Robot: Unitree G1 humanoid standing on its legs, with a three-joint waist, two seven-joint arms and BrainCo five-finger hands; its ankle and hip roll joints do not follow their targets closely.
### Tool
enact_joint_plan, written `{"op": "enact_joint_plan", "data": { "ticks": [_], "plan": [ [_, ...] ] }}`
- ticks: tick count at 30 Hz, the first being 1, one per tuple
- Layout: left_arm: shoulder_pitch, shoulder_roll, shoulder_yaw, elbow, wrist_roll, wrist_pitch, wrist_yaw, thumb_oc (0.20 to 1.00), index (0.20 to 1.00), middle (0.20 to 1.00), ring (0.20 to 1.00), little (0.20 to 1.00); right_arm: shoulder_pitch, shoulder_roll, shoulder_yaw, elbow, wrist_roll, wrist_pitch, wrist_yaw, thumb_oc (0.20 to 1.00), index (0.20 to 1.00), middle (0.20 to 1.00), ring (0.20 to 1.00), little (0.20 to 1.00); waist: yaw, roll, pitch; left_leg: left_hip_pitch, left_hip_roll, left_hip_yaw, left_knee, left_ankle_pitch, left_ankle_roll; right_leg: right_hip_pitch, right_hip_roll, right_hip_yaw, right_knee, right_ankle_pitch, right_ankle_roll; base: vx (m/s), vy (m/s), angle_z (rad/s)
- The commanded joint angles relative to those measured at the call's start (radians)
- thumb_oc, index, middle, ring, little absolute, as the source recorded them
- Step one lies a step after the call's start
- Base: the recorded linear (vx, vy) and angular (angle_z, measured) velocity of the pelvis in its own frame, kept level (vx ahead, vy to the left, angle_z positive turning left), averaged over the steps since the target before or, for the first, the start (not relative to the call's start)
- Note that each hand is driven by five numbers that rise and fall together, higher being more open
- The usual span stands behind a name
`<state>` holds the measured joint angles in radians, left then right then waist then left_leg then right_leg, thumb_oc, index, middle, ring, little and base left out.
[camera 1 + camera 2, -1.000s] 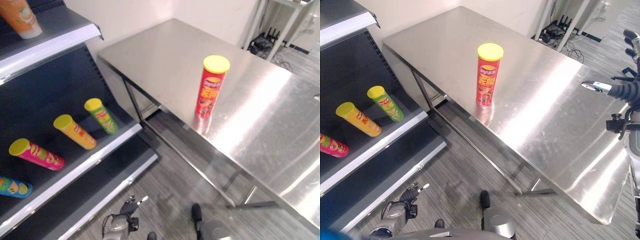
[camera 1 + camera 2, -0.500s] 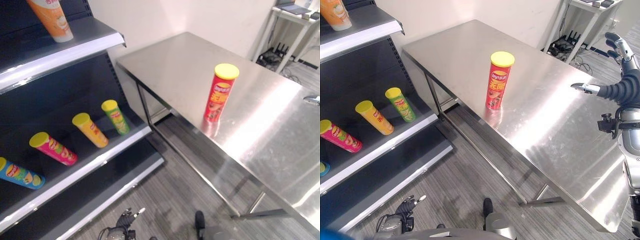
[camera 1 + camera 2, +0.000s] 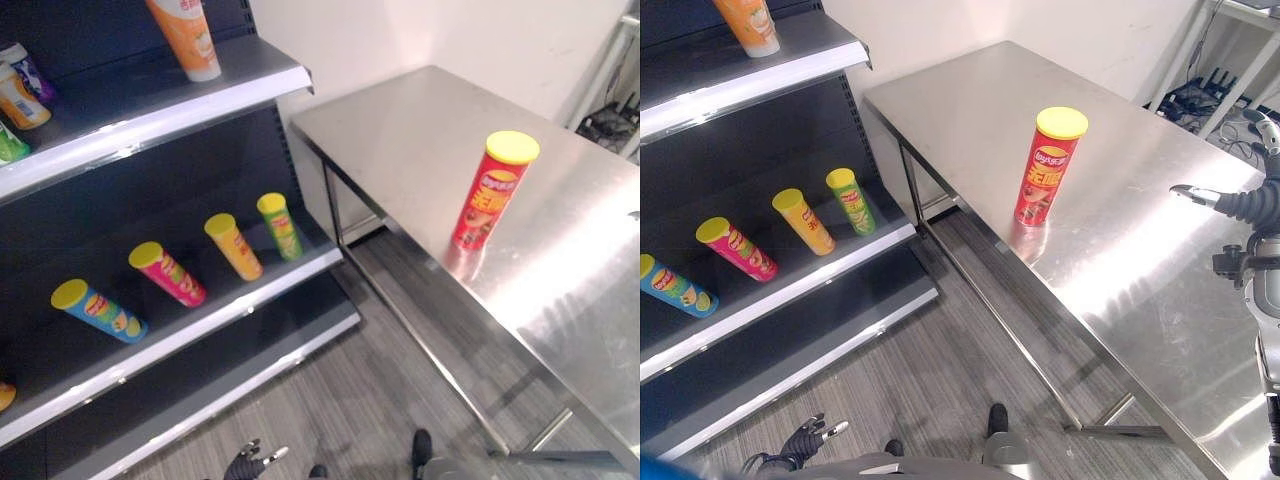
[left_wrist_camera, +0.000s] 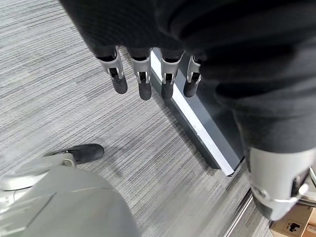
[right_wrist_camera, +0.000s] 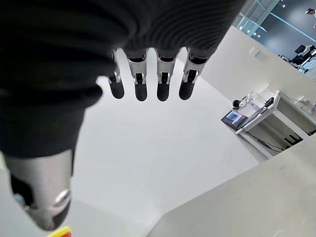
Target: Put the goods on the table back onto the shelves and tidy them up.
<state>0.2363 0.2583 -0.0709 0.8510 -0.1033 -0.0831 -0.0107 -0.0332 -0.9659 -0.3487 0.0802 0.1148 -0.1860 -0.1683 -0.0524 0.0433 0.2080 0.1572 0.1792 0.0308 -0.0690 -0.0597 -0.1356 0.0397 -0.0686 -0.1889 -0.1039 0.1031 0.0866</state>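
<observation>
Down by the floor the left hand [image 3: 805, 438] hangs with fingers loose, holding nothing. Over at the table's [image 3: 1120, 260] right edge the right hand [image 3: 1250, 205] hovers, fingers straight — empty too. Farther in, a red can [image 3: 1045, 167] with a yellow lid stands upright on the table. Beyond, on the shelf [image 3: 190, 325], four cans — blue [image 3: 98, 310], pink [image 3: 167, 274], yellow [image 3: 234, 246], green [image 3: 280, 226] — stand upright; an orange one [image 3: 186, 38] stands on the shelf above.

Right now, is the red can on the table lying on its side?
No, the red can stands upright on the steel table, its yellow lid on top.
</observation>
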Motion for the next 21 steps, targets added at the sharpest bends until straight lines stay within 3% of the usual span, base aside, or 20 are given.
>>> {"op": "enact_joint_plan", "data": {
  "ticks": [1,10,21],
  "plan": [
    [-0.058,0.076,-0.026,-0.032,0.017,-0.017,-0.010,1.000,1.000,1.000,1.000,1.000,-0.078,-0.056,-0.032,-0.008,0.011,-0.034,-0.008,1.000,1.000,1.000,1.000,1.000,0.023,-0.055,0.002,-0.026,0.073,0.063,0.093,-0.022,-0.039,0.051,-0.105,-0.104,0.036,-0.132,0.082,0.00,0.000,0.00],
    [-0.034,0.080,-0.045,-0.071,-0.016,-0.019,-0.020,1.000,1.000,1.000,1.000,1.000,-0.171,-0.116,0.068,0.028,0.101,-0.048,0.054,1.000,1.000,1.000,1.000,1.000,0.046,-0.064,0.004,-0.033,0.074,0.053,0.088,-0.010,-0.044,0.061,-0.107,-0.122,0.034,-0.134,0.079,-0.01,-0.012,0.05],
    [-0.015,0.088,-0.069,-0.128,-0.038,-0.019,-0.046,1.000,1.000,1.000,1.000,1.000,-0.262,-0.129,0.209,0.060,0.261,-0.046,0.168,1.000,1.000,1.000,1.000,1.000,0.069,-0.058,0.005,-0.046,0.075,0.034,0.080,0.005,-0.053,0.077,-0.116,-0.158,0.034,-0.139,0.078,-0.01,-0.009,0.09]
  ]
}}
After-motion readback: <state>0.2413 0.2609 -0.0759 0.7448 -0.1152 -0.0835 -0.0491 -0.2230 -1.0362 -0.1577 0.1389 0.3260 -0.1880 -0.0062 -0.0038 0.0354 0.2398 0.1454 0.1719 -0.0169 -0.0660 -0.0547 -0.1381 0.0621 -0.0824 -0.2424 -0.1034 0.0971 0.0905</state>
